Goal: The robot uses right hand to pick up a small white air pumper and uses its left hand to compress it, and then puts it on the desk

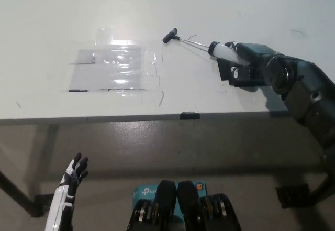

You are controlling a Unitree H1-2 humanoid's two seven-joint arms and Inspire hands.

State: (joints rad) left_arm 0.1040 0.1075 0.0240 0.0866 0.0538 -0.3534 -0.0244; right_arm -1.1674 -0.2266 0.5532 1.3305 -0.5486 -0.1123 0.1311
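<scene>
My black right hand (pixel 246 63) is shut on the white barrel of the small air pumper (pixel 222 52) over the right part of the white desk (pixel 157 11). The pumper's thin metal rod is drawn out and points up-left, ending in a black T-handle (pixel 170 35). The pumper looks lifted and tilted off the desk. My white left hand (pixel 73 176) hangs open at the lower left, below the desk's front edge and far from the pumper.
A clear plastic sheet (pixel 112 68) is taped flat to the desk left of centre. A black patch (pixel 226 69) lies on the desk under my right hand. A small black tab (pixel 189 116) sits on the front edge.
</scene>
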